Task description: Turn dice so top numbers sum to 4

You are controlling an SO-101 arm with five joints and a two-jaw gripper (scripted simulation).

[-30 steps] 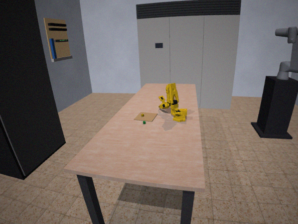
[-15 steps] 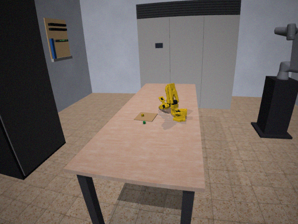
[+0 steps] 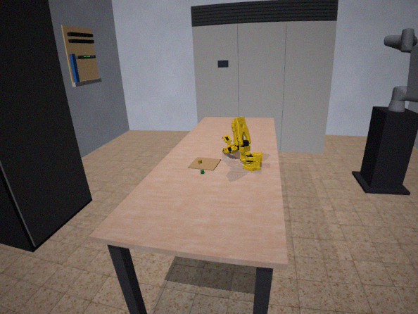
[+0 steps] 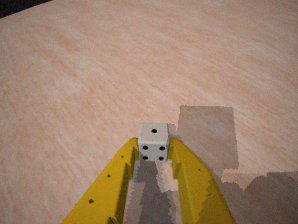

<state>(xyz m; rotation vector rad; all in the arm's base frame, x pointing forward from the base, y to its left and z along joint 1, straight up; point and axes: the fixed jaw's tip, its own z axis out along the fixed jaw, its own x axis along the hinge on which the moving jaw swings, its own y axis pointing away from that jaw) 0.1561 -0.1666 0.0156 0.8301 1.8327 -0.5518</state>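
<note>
My yellow gripper (image 4: 154, 145) is shut on a white die (image 4: 154, 141) and holds it above the bare table top; the die shows one pip on its upper face and four pips on the face toward the camera. In the exterior view the gripper (image 3: 229, 149) hangs low, right of the tan mat (image 3: 204, 163). A yellow die (image 3: 200, 161) lies on the mat. A green die (image 3: 203, 172) lies on the table just off the mat's near edge. The white die is too small to make out in the exterior view.
The arm's yellow base (image 3: 252, 161) stands on the table right of the mat. The table's right edge runs close beside the base. A grey cabinet stands beyond the far end of the table.
</note>
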